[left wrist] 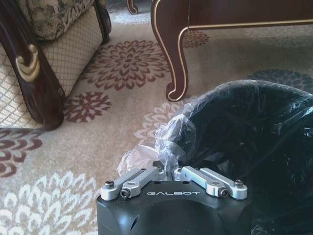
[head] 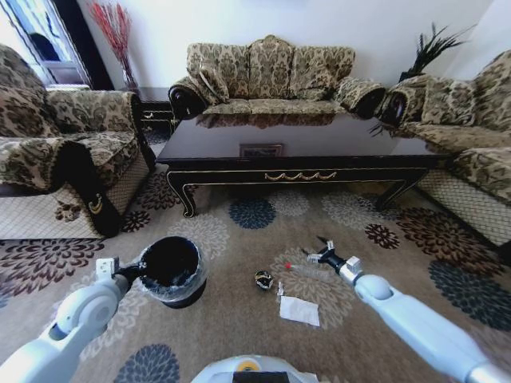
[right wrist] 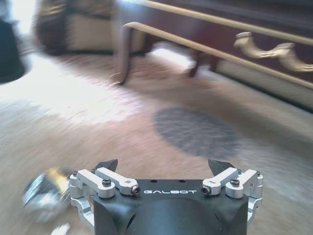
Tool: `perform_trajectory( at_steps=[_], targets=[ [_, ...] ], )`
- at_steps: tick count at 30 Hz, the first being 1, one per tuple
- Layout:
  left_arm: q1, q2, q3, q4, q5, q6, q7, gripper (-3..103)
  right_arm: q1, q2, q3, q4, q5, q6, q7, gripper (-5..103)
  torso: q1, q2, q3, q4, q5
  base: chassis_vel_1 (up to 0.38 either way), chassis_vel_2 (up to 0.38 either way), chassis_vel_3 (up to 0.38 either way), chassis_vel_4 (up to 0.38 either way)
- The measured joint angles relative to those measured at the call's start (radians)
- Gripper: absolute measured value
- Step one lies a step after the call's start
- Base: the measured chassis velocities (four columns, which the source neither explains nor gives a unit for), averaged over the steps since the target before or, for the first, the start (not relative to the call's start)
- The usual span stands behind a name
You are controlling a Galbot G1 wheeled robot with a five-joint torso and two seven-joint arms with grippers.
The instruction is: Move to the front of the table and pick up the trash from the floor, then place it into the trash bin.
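The left gripper [head: 136, 274] is at the left rim of the trash bin [head: 172, 267], which stands on the floor [head: 239, 231] in front of the table [head: 295, 155]. In the left wrist view, the left gripper [left wrist: 168, 166] has its jaws drawn together on a fold of the clear liner bag [left wrist: 164, 142] at the bin's rim; the black bin [left wrist: 254, 147] lies to the right of the jaws, and a curved table leg [left wrist: 171, 54] stands on the carpet beyond it.

The right gripper [head: 318, 254] hangs low over the floor with its jaws apart and nothing between them. The clear plastic piece with red tip [head: 302, 270] lies just beside these jaws, on the bin side. The dark wrapper ball [head: 263, 280] lies farther toward the bin, between the two grippers. The white paper square [head: 299, 310] lies on the carpet nearer the robot than the right jaws.

In the right wrist view, the right gripper [right wrist: 166, 169] shows both fingertips [right wrist: 108, 165] spread wide over the carpet, with the gold-trimmed table apron [right wrist: 234, 39] ahead of them.
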Motion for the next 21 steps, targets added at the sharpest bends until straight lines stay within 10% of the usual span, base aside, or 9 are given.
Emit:
perform_trajectory(
  at_steps=[11,21],
  targets=[
    [0.012,0.028,-0.02,-0.022,-0.004,0.0,-0.003,3,0.224,0.107,-0.202,-0.275,-0.117,0.011,-0.241,100,0.0,0.0,0.0,0.0003,-0.0001,0.0,0.0,0.0,0.0],
    [-0.002,0.045,-0.011,-0.015,-0.012,0.0,-0.009,3,0.287,0.175,-0.223,-0.466,-0.212,-0.003,-0.307,100,0.0,0.0,0.0,0.0003,-0.0005,0.0,0.0,0.0,0.0]
  ],
)
